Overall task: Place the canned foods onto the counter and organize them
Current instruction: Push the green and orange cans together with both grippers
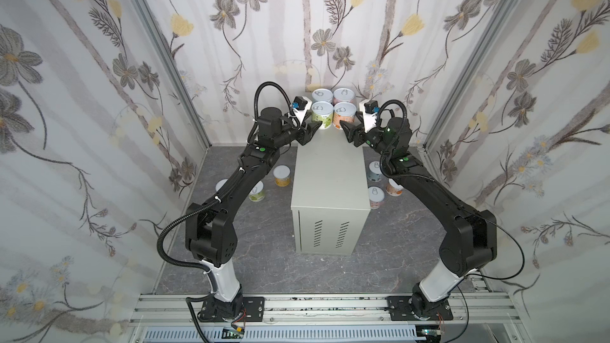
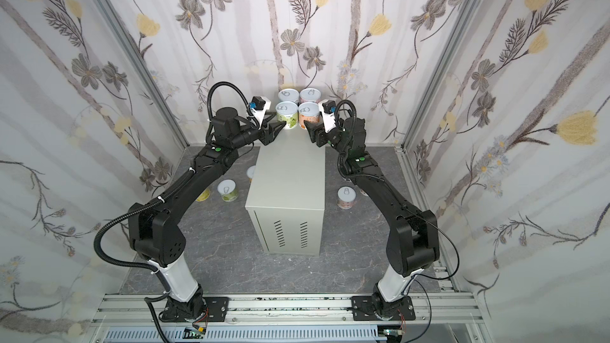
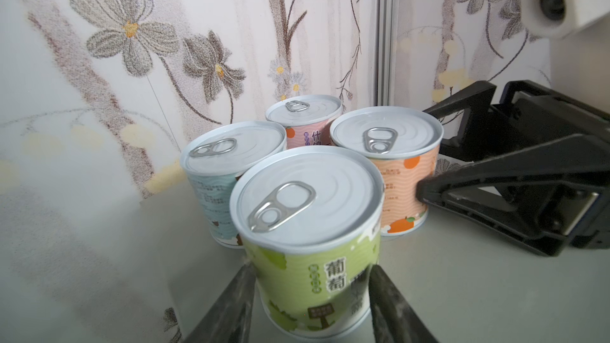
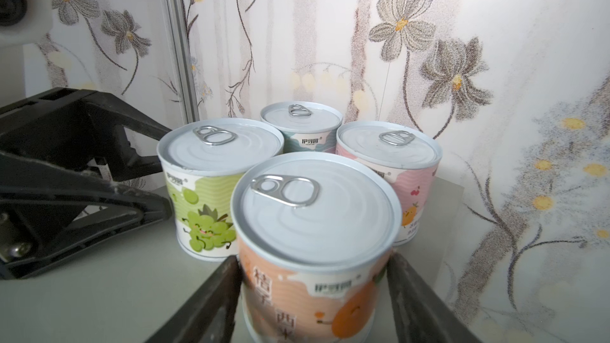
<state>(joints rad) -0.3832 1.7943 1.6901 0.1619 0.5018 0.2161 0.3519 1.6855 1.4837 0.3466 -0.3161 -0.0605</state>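
Near end first: counter (image 1: pixel 330 189) top bare on the robot's side, plenty of room. Down on the floor (image 1: pixel 264 245), L floor cans (image 1: pixel 256 192): three beside the counter, one half hidden under the L arm. R floor cans (image 1: pixel 375 196): three more, opp. side. All upright, lids up, none picked yet.

Moving up. L gripper (image 1: pixel 313 128) clenched on the green can (image 3: pixel 313 212), fingers (image 3: pixel 227 311) pinching the label low, one each side. R gripper (image 1: pixel 345 128) same story, clamped on the orange can (image 4: pixel 313 226). Both cans look set down on the counter's far end, side by side, just about touching: front row.

Further back: pale blue can (image 3: pixel 231 156) right behind green, pink can (image 4: pixel 389 153) right behind orange. Neat two-by-two block, close to the back wall.

Now the relation that matters: each gripped can sits dead ahead of its gripper, axis vertical, w/ the back row directly beyond it. So, my read: four of ten placed, next move is let go, then draw straight back toward the near end. Any shove fwd or sideways knocks the block out of line. After that the targets lie down and outboard: L arm nearer the L trio, R arm nearer the R trio.
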